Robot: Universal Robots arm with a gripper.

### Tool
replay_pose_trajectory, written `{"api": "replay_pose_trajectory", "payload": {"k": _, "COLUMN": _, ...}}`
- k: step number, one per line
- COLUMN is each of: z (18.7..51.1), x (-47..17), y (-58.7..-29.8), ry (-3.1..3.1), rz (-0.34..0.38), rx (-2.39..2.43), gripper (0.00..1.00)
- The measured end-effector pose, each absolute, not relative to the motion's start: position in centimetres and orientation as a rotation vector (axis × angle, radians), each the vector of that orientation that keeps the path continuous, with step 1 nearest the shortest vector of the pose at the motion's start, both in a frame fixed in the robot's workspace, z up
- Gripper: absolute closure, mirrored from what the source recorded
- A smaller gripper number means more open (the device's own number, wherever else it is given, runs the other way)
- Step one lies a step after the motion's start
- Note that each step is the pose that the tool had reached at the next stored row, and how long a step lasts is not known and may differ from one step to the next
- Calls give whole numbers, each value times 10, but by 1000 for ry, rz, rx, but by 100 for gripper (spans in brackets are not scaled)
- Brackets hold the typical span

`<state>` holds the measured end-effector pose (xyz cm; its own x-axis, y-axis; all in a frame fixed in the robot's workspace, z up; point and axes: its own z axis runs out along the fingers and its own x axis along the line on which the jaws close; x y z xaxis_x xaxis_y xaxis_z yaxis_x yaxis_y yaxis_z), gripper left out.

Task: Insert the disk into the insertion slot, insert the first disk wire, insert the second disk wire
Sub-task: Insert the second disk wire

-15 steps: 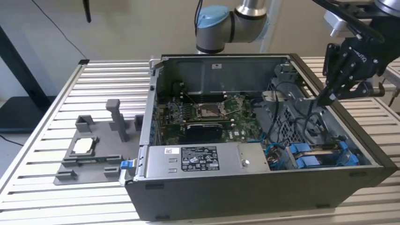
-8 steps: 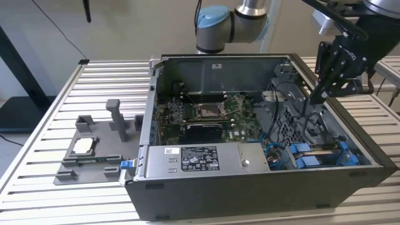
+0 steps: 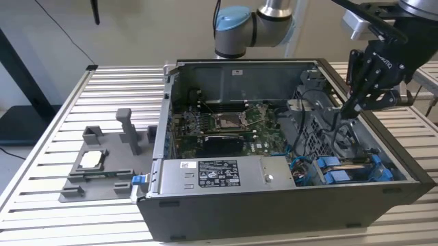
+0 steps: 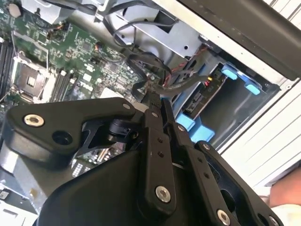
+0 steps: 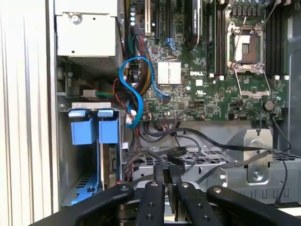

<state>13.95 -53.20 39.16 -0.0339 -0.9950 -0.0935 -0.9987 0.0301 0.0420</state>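
Observation:
My gripper [image 3: 347, 110] reaches down into the open computer case [image 3: 274, 210] on the exterior view's right. In both wrist views its fingers [image 4: 155, 141] [image 5: 153, 197] stand close together, shut on a black wire [image 5: 171, 157] that loops away from the tips. The insertion slot [image 3: 352, 171], a dark metal bay with blue clips [image 5: 89, 132] [image 4: 230, 73], lies a short way beyond the fingertips. A disk [image 4: 200, 99] [image 5: 112, 165] sits inside that bay, edge showing between the clips. Red and black wires [image 4: 188, 70] run toward the disk's end.
The green motherboard [image 3: 226, 125] fills the case's middle, and the labelled power-supply box [image 3: 212, 174] sits along the front wall. A blue cable [image 5: 136, 94] curls beside the bay. Left of the case, a grey fixture [image 3: 96, 169] rests on the slatted table [image 3: 41, 205].

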Motion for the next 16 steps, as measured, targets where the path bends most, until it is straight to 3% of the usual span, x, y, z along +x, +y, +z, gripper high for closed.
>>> {"api": "replay_pose_trajectory", "payload": {"k": 16, "z": 389, "x": 140, "y": -561, "ry": 2271, "rz": 115, "rx": -2194, "gripper": 84}}
